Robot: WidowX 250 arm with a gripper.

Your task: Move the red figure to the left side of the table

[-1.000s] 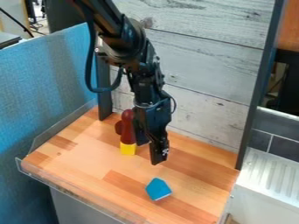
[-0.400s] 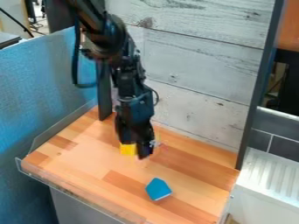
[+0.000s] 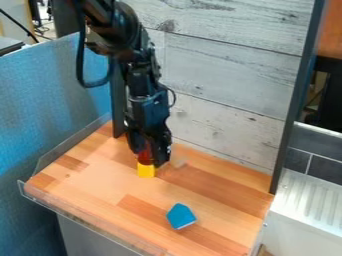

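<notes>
The gripper (image 3: 149, 156) hangs over the back left part of the table, its fingers apart and on either side of the red figure. Between them shows a small part of the red figure (image 3: 144, 157); the rest of it is hidden behind the gripper. The figure's red part stands above a yellow block (image 3: 146, 171), which rests on the wooden table (image 3: 100, 187).
A blue block (image 3: 181, 216) lies nearer the front of the table. A clear rim (image 3: 73, 215) runs along the front left edge. Behind stands a whitish plank wall (image 3: 227, 75), with dark posts at its sides.
The gripper has moved left, from beside the red figure to over it. More of the figure was visible a second ago. The yellow and blue blocks have kept their places.
</notes>
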